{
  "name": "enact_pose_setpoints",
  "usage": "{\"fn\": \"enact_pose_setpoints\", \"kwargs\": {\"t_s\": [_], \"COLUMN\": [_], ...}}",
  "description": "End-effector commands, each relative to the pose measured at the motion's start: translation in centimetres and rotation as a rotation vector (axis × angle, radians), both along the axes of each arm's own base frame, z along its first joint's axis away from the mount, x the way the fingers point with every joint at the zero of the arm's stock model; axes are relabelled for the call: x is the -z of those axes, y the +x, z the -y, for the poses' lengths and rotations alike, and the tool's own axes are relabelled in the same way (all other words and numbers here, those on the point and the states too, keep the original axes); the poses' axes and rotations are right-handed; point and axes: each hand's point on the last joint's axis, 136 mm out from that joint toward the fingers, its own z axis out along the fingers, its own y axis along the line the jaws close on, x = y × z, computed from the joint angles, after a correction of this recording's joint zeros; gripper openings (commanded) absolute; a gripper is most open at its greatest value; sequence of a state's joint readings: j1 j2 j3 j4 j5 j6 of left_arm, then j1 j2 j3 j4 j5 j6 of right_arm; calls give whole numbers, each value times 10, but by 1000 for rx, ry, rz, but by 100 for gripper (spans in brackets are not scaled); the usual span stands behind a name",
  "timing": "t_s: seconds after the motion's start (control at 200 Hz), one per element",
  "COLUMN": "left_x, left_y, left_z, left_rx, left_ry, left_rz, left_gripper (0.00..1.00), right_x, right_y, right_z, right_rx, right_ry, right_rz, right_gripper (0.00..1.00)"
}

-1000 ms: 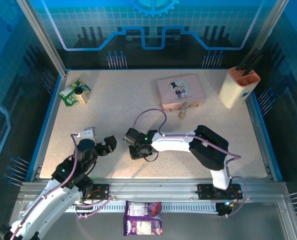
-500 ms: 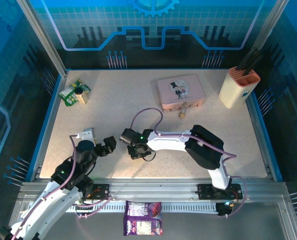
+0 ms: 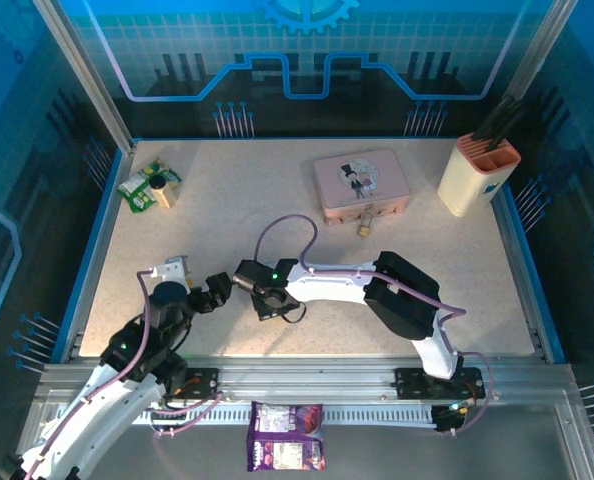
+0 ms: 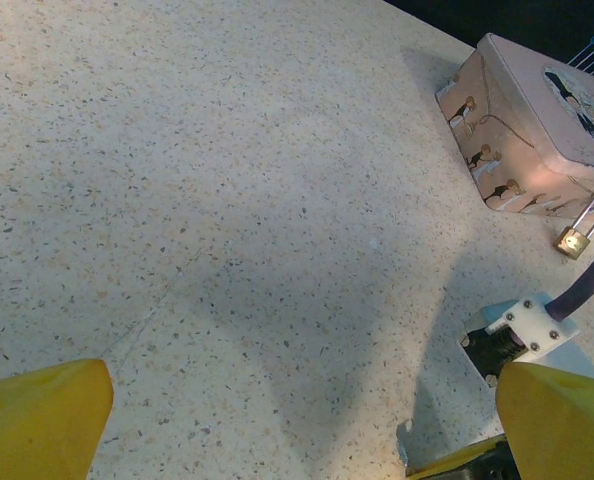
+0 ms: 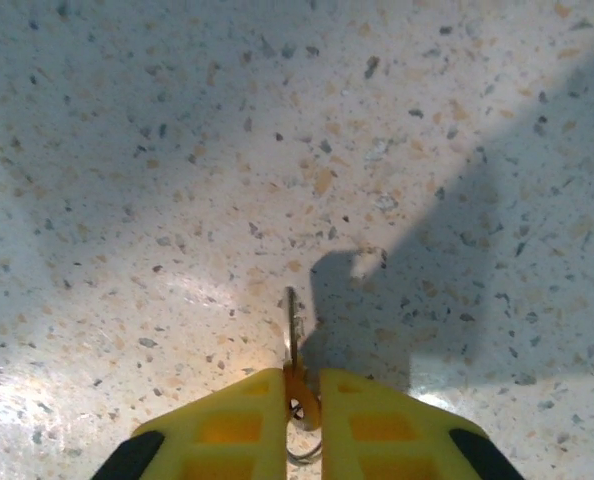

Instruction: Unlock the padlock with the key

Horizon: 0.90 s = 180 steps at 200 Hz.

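**Right hand [image 5: 299,388].** The yellow fingers are pressed together on the key [image 5: 291,322]. Its thin blade projects beyond the fingertips, low over the worktop [image 5: 127,150]; contact with the surface cannot be told.

**Left hand [image 3: 215,290].** It is held just to the left of the right hand, with the fingers spread wide and nothing between them.

**Open room.** Bare surface is seen around both hands, out to the blue rim [image 3: 95,250] on the left and toward the right side. The near edge is closed by a metal rail [image 3: 307,378] carrying the arm bases.

**Surface.** The worktop is pale speckled stone, and blue panelled walls stand behind and beside it.

**Task object.** The padlock [image 4: 575,238] lies just beside the near face of the pink tin [image 3: 377,195] at the far centre, well apart from the key.

**Other items.**
- A knife block [image 3: 477,172] stands in the far right corner.
- A green packet [image 3: 150,187] lies in the far left corner.
- A purple packet [image 3: 285,450] lies in front of the rail.

**Markings.** A cartoon figure is printed on the tin lid. The print on both packets is too small to be read.
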<state>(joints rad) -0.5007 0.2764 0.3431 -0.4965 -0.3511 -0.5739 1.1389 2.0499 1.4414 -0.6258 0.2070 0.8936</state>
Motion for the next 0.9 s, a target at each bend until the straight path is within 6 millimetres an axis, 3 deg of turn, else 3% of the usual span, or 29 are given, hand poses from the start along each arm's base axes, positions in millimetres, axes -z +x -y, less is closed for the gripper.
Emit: {"fn": "enact_pose_setpoints", "kwargs": {"t_s": [0.0,0.1,0.24,0.465,0.625,0.78,0.881,0.896], "left_x": [6,7,7,8,14,13,10,9], "left_y": [-3,-3,-3,-1,-2,2,7,8], "left_z": [1,0,0,1,-1,37,56,58], "left_rx": [22,17,18,16,-45,1,18,17], "left_ry": [23,27,25,25,-31,-233,-292,-295], "left_rz": [-10,-13,-10,-9,-85,-244,-345,-358], "left_gripper": [99,99,99,99,99,96,84,82], "right_x": [24,14,0,-46,-79,-115,-134,-130], "right_y": [-9,-8,-4,11,22,33,39,38], "right_z": [14,16,21,31,52,75,84,88], "right_rx": [-11,-3,6,-26,-73,-138,-172,-182], "right_ry": [-97,-65,-8,71,100,53,54,44], "right_rz": [-11,24,86,249,428,629,756,764], "right_gripper": [6,0,0,0,0,0,0,0]}}
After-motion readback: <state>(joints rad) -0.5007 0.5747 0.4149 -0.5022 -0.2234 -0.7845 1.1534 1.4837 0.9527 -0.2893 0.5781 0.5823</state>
